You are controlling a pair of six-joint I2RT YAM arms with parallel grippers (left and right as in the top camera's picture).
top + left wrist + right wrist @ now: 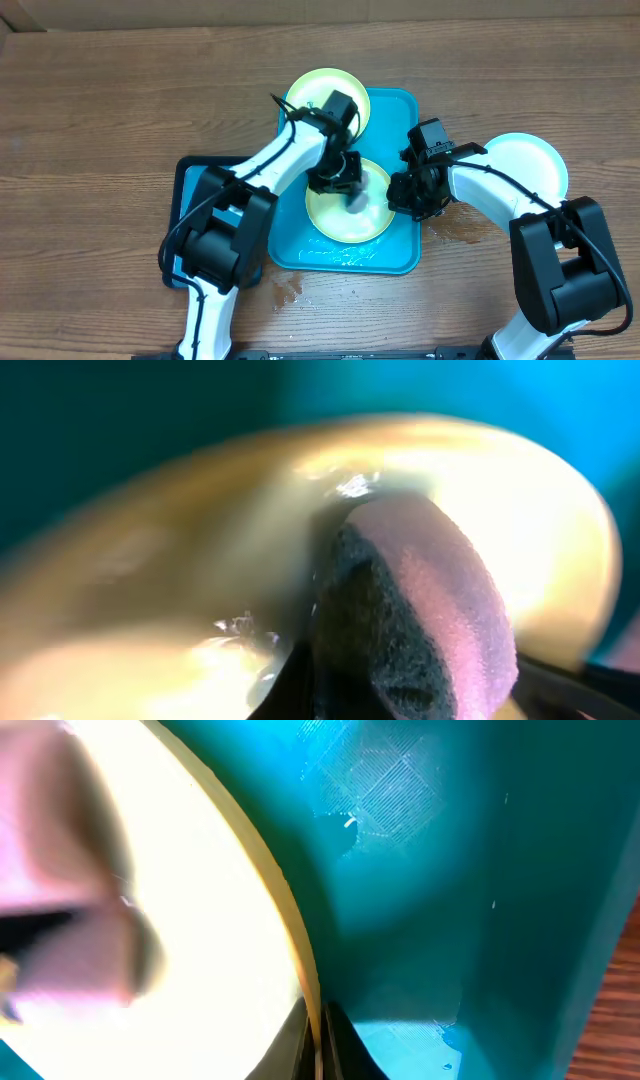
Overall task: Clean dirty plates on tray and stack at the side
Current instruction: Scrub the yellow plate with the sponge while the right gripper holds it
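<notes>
Now, tray (400, 255): bright turquoise, in the middle of the desk (100, 100), with a wet film on its near floor.
near plate (330, 215): pale yellow-green, lying flat inside the tray, close to its centre. It looks glossy and wet in the left wrist view (180, 550).
left hand (345, 183): closed tight around the sponge, directly above the far part of the near plate.
sponge (420, 610): pinkish face and dark side, its end pressed down on the inner surface of the near plate. It shows as a pink blur at the left of the right wrist view.
right hand (408, 197): closed on the right rim of the near plate. The right wrist view shows the thin plate edge pinched between the jaws, with the tray floor just to the right.
far plate (315, 90): pale yellow-green, at the far left corner of the tray, overlapping the tray's rim. It lies beyond the left hand and is partly hidden by that arm.
blue plate (530, 160): very pale, on the bare desk right of the tray, apart from the right hand and partly covered by the right arm.
small tray (185, 175): dark-rimmed blue, left of the turquoise tray, mostly under the left arm.
water patches (285, 288): on the desk at the tray's near left corner and off its right side.
</notes>
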